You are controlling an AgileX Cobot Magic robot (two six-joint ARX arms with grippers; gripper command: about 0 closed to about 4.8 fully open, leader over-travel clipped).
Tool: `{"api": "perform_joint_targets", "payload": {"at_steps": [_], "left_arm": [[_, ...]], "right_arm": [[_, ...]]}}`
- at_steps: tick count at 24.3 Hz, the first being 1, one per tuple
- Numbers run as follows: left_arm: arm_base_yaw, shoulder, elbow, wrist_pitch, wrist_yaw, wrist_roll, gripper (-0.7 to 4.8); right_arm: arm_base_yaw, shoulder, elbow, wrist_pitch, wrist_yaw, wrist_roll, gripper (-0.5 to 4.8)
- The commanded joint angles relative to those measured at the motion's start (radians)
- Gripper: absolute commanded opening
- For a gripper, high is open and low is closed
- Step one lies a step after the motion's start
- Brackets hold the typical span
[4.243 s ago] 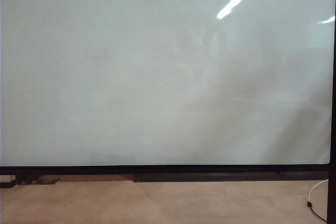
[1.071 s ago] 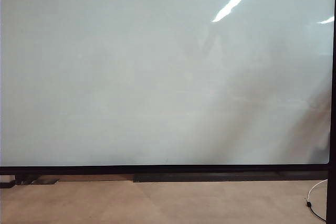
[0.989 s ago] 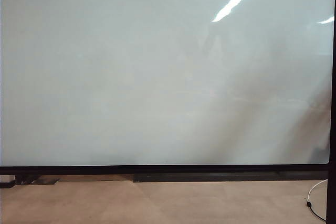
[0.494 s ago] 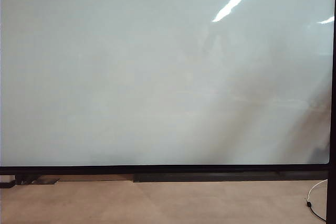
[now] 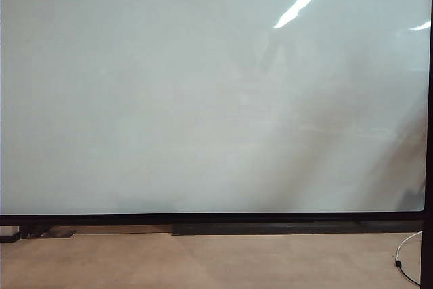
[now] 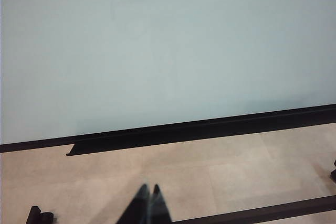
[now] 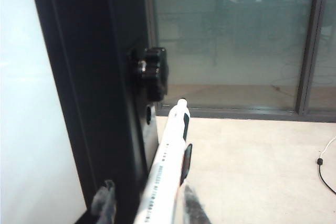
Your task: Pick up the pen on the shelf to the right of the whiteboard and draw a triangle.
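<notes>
- The right gripper (image 7: 149, 207) is just off the whiteboard's (image 7: 26, 103) right edge. Its jaws are spread, one on each side of the pen (image 7: 168, 171).
- One blurred finger lies close against the barrel. The other stands nearer the whiteboard, with a gap showing between it and the pen, so I judge nothing is pinched yet.
- The pen lies straight ahead of this gripper and already between the jaws. Its long axis runs away from the wrist, alongside the whiteboard's frame (image 7: 94, 103). The coming move looks to need only a squeeze across the barrel, with no reach.
- The pen is a slim, smooth white cylinder with fine dark print along it and a dark strip near its far end. It looks hard and slippery. What it rests on is hidden.
- The left gripper (image 6: 148, 205) hangs low in front of the whiteboard's (image 6: 157, 51) bottom edge, over the floor (image 6: 236, 177). Its dark tips are pressed together and hold nothing. It is well away from the pen, so the right arm is the nearer one.
- The frame is matt black and flat, and a ribbed black knob (image 7: 152, 72) juts from it beyond the pen.
- The whiteboard (image 5: 203, 99) is glossy pale grey and throws back ceiling lights. It is blank, with no triangle drawn.
- Past the whiteboard's right side are beige floor tiles, a thin white cable (image 7: 326, 163) and a glass wall (image 7: 236, 40).
</notes>
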Motion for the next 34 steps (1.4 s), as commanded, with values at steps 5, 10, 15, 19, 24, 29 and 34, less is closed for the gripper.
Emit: {"api": "perform_joint_targets", "payload": {"at_steps": [5, 10, 15, 19, 24, 29, 34], "left_arm": [[0.000, 0.000, 0.003, 0.011, 0.000, 0.001, -0.05], [0.000, 0.000, 0.003, 0.011, 0.000, 0.001, -0.05], [0.000, 0.000, 0.003, 0.011, 0.000, 0.001, -0.05], [0.000, 0.000, 0.003, 0.011, 0.000, 0.001, -0.05], [0.000, 0.000, 0.003, 0.011, 0.000, 0.001, -0.05], [0.000, 0.000, 0.003, 0.011, 0.000, 0.001, -0.05], [0.000, 0.000, 0.003, 0.011, 0.000, 0.001, -0.05]], "right_arm": [[-0.001, -0.006, 0.003, 0.018, -0.003, 0.002, 1.43], [-0.001, -0.006, 0.003, 0.018, -0.002, 0.001, 1.33], [-0.001, -0.006, 0.003, 0.018, 0.000, 0.001, 0.48], [-0.001, -0.006, 0.003, 0.018, 0.000, -0.003, 0.30], [-0.001, -0.006, 0.003, 0.018, -0.003, -0.003, 0.25], [-0.011, -0.032, 0.003, 0.018, -0.007, -0.003, -0.05], [-0.045, -0.093, 0.003, 0.018, 0.033, -0.022, -0.05]]}}
